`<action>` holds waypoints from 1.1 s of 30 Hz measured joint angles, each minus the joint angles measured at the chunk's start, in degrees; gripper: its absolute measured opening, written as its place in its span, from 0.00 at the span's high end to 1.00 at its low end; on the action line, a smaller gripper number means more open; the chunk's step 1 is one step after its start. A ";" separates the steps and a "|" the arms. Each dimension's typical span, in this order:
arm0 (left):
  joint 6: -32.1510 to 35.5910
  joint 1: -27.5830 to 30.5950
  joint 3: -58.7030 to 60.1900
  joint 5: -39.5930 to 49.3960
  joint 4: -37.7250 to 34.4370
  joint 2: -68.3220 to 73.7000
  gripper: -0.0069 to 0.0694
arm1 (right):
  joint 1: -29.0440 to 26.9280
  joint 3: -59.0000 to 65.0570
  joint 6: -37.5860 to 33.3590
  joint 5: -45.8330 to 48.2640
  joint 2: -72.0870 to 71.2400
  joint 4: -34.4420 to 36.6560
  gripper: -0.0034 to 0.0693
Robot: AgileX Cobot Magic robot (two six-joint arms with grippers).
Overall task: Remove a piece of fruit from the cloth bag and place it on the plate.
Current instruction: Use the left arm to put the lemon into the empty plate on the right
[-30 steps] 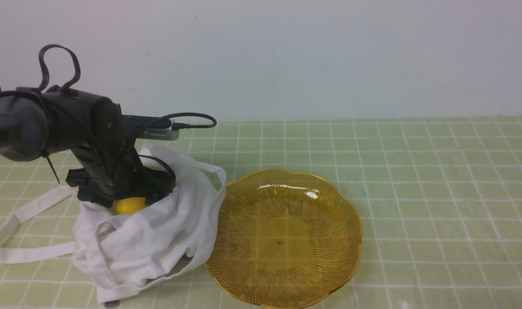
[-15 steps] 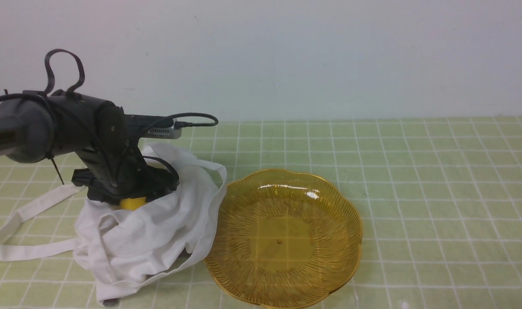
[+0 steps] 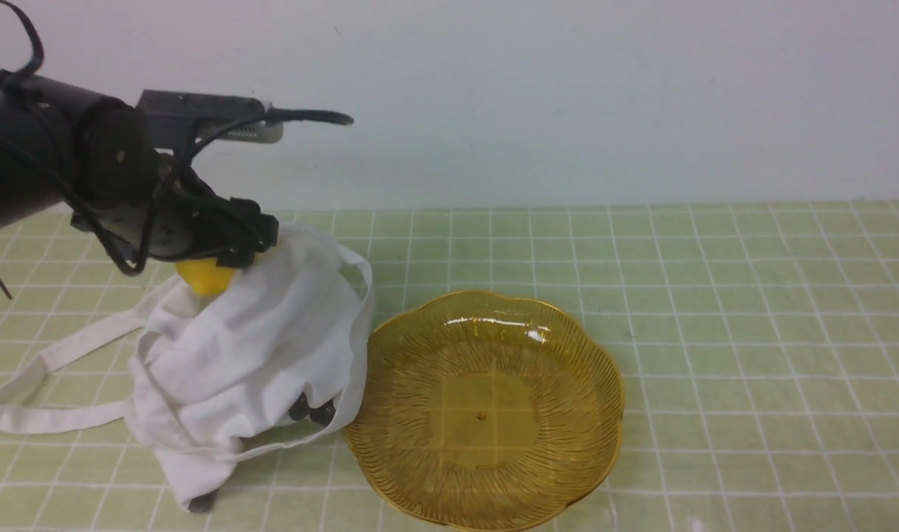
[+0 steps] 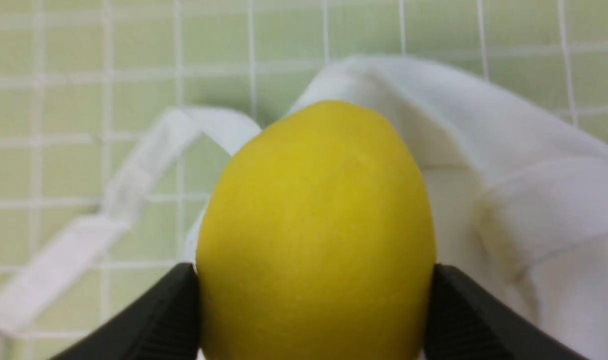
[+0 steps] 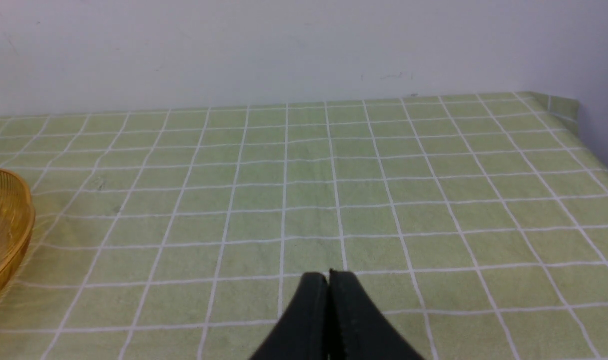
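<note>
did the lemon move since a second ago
Yes. The lemon, held in the left gripper, rose: in the front view it was below the far rim of the plate, now above it.

The black left arm point(image 3: 43, 170) is extended forward with its wrist angled downward. Its left gripper point(image 3: 216, 258) is clamped on a smooth bright yellow lemon-shaped fruit point(image 4: 316, 225), one jaw pressed against each side. The right gripper point(image 5: 328, 275) is seen with its black jaws closed together.
</note>
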 joint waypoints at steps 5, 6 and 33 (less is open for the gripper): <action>0.00 0.00 -1.06 1.36 3.61 -4.24 0.24 | 0.00 0.00 0.00 0.00 0.00 0.00 0.97; 0.00 0.00 -1.54 1.77 4.71 -5.34 0.24 | 0.00 0.00 0.00 0.00 0.00 0.00 0.97; -0.34 0.00 -1.95 11.69 11.14 12.27 0.24 | 0.00 0.00 0.00 0.00 0.00 0.00 0.97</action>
